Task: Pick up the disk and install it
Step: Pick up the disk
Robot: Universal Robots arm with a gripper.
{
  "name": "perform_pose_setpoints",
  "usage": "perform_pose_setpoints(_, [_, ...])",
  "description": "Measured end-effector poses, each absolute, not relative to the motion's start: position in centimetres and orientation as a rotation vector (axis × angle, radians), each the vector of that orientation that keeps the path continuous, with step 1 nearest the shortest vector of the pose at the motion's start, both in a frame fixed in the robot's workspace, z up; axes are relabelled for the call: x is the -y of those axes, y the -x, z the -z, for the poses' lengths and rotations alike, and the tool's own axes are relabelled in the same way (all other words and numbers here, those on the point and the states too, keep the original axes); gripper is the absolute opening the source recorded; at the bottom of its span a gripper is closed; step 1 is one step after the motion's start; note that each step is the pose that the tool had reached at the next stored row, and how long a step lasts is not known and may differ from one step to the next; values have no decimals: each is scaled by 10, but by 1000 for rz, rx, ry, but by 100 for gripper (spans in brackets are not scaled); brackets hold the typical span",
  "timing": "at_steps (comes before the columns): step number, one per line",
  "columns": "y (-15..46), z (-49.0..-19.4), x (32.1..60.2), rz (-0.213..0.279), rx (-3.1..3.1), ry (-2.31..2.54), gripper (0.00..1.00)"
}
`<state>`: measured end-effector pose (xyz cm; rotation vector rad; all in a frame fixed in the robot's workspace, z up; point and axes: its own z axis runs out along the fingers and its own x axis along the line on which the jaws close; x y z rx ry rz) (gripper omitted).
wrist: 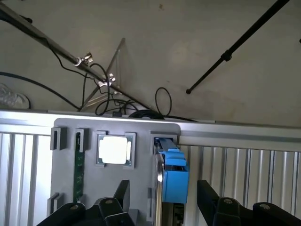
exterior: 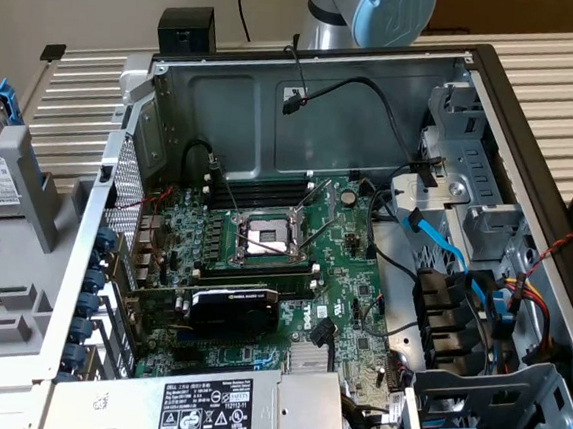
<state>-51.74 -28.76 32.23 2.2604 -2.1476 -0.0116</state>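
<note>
counting down from the biggest: one slatted table, carrying one computer case laid open on its side. above the case's far wall, one grey arm. inside the case, one green motherboard, one power supply box with a black-and-white label at the near edge, and one black graphics card across the board. beside the case at the exterior view's left, one grey holder with several slots. over that holder, in the wrist view, one end effector spread wide and gripping nothing, with two black fingers set one to each side of the disk and apart from it. just one disk, standing on edge in a slot of the holder, showing a blue rail and a thin silver edge. in two more slots, one green memory stick on edge and one square silver processor chip lying flat.
</note>
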Motion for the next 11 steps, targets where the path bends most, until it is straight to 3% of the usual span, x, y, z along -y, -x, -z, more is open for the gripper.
perform_pose_setpoints(11, [517,-315,290,24,2147,-2273,68])
